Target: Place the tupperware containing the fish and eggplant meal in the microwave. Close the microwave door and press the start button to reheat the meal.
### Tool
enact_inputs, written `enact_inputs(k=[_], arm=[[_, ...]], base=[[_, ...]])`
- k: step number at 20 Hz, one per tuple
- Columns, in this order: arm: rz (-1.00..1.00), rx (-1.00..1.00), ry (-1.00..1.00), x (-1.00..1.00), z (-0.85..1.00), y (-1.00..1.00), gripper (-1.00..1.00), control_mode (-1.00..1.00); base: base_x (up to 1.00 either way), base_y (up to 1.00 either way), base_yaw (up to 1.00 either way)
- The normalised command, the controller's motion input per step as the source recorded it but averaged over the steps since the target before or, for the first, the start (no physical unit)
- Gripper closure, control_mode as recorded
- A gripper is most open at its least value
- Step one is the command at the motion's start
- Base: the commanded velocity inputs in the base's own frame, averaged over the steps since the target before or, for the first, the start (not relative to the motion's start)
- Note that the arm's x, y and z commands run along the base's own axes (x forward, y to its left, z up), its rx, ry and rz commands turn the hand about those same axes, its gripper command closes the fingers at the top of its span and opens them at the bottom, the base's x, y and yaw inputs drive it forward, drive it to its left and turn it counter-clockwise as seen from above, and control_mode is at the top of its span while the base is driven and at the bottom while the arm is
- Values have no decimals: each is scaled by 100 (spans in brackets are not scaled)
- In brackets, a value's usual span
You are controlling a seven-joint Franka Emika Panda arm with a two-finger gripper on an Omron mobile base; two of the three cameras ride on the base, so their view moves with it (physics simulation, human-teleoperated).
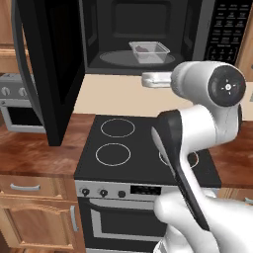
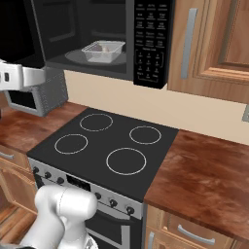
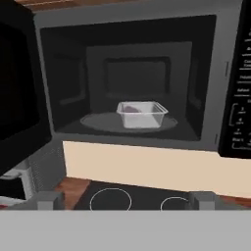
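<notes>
Two small dark tips of my pincer (image 3: 125, 200) stand wide apart and hold nothing, low in the hand view, backed off from the large black microwave (image 3: 147, 78) and looking straight into its grey cavity. Shallow clear-grey rectangular tupperware (image 3: 141, 113) sits on the round turntable, roughly centred, right way up, with the dark purple eggplant and fish meal (image 3: 130, 110) inside; the fish piece I cannot make out clearly. So placing looks done.

Step in hand, as I judge it: close the wide black microwave door (image 1: 49, 64). It hangs swung fully out at the left, edge-on toward me in the left base view, above the brown wooden surface (image 1: 29, 153) and in front of the small grey toaster oven (image 1: 17, 106).

To do it well: bring the pincer round to the door's outer face near its free edge, push in a steady arc toward the cavity, follow the hinge line. Risk: clipping the toaster oven or glancing off the door edge.
</notes>
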Motion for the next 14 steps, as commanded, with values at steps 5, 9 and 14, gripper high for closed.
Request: enact_inputs(k=[5,9,14], arm=[[10,-40,-1,-53,-16,38,-100,-100],[11,-35,-1,-70,-1,45,-100,-100],[6,-30,0,-72,17,56,-100,-100]], base=[[0,0,0],[0,0,0],[0,0,0]])
